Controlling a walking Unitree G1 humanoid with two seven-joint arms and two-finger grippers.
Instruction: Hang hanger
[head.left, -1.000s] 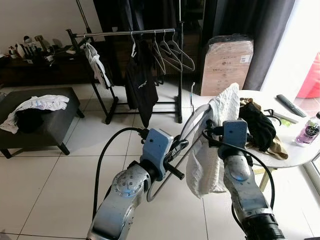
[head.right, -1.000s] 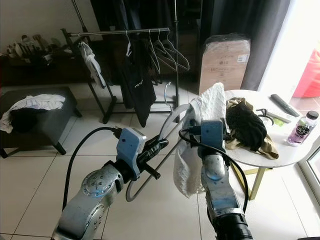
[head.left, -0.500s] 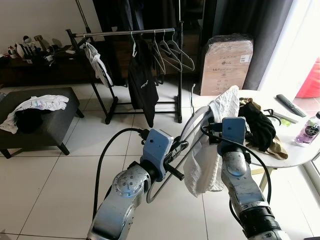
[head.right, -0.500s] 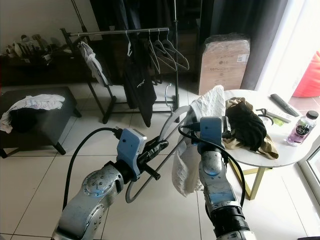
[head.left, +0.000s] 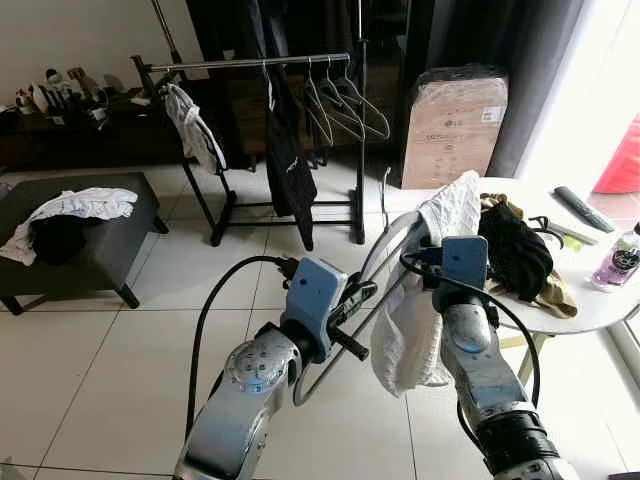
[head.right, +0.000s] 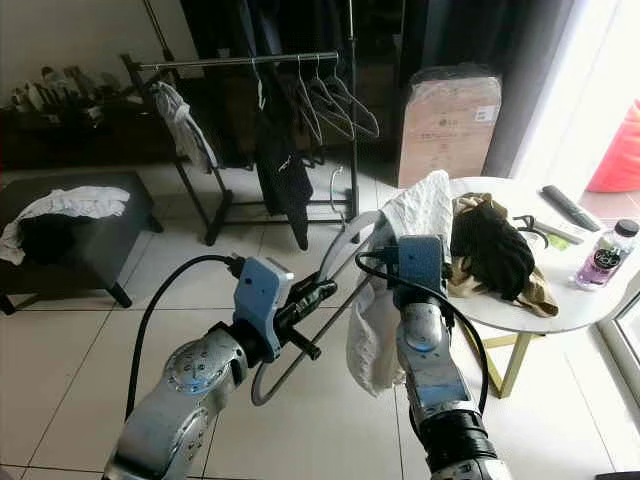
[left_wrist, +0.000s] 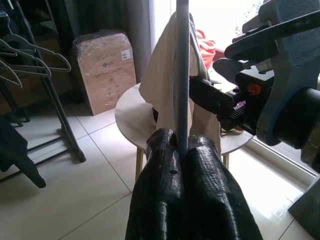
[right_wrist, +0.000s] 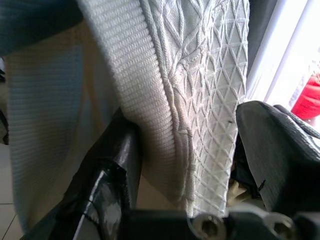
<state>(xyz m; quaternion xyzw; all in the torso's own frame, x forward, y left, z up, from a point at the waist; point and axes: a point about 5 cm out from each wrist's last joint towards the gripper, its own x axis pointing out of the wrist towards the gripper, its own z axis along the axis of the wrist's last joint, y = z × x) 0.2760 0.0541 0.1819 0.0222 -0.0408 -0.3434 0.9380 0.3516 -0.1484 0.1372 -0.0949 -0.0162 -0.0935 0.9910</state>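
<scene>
The left gripper (left_wrist: 181, 150) clamps the grey hanger (head.left: 385, 245). The right gripper (right_wrist: 180, 145) is open around the white knit garment (head.left: 445, 215) draped over it.

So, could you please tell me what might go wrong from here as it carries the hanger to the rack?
1. The white knit garment is only draped over the grey hanger and may slide off.
2. The left gripper pinches just the thin hanger bar, so it could twist.
3. The clothes rack already holds empty hangers that may snag.
</scene>
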